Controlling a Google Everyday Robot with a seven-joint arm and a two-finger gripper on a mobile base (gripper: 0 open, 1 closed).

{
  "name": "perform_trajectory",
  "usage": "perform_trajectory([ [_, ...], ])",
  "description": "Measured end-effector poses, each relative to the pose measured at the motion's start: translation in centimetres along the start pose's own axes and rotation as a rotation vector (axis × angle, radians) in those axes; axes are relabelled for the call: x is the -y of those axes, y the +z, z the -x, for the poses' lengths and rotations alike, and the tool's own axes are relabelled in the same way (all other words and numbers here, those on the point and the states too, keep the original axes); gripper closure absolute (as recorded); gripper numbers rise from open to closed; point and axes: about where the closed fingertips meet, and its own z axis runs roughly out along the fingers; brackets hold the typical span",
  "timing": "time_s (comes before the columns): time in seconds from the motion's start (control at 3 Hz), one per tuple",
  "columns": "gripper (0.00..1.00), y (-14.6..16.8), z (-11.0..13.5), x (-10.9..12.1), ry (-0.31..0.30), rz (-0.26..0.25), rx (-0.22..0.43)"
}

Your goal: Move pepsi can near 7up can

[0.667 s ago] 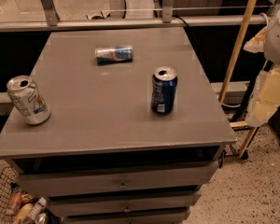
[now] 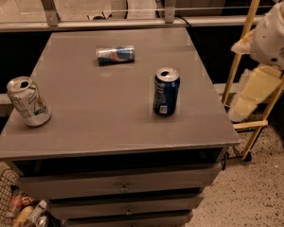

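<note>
Pincer [image 2: 253, 92] right of table [image 2: 109, 112], opening unclear, one pepsi can [image 2: 166, 91], one 7up can [image 2: 28, 102]

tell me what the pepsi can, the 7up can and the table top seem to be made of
Pepsi can: likely aluminium, glossy blue print, bare silver top. 7up can: same thin metal by its look, silvery-white shine, open silver lid. Table: smooth matte grey top, possibly laminate or painted metal. The gripper hangs right of the table, beyond its edge.

One pepsi can [image 2: 166, 91], one 7up can [image 2: 28, 101], one slim can [image 2: 115, 55], jaws seemingly far right
</note>
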Motion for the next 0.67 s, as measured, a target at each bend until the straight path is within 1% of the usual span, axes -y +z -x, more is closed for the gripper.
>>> perform_trajectory([
  [0.33, 0.0, 4.0, 4.9, 2.5, 0.037, 0.037, 0.215],
  [0.67, 0.0, 6.4, 9.0, 3.8, 0.054, 0.075, 0.346],
])
